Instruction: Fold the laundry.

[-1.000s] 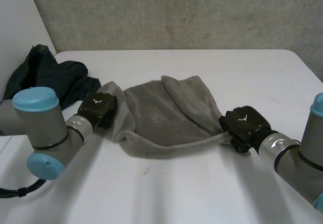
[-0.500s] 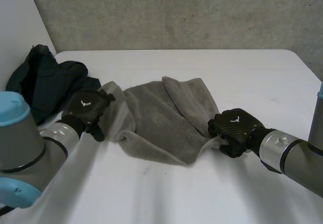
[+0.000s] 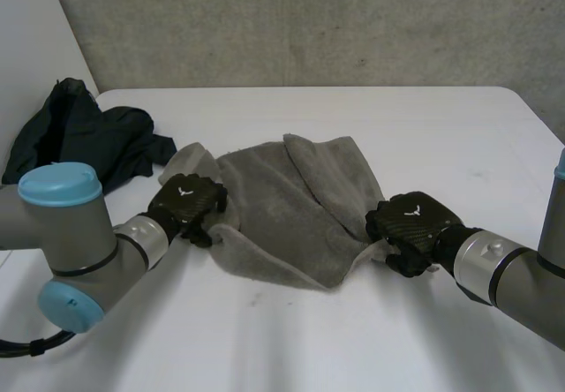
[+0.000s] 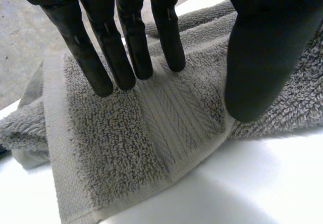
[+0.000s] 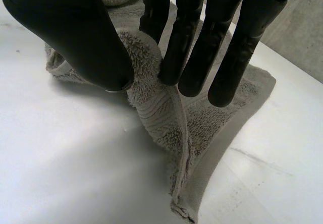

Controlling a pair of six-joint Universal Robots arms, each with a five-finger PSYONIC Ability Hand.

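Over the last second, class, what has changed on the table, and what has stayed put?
The right hand, pinching the grey towel's near right corner, dragged it inward, shortening the near edge. The left hand moved along the towel's left side to its near left corner, fingers straight on the cloth. Unchanged: the right hand's pinch and the dark clothes pile beside the towel.
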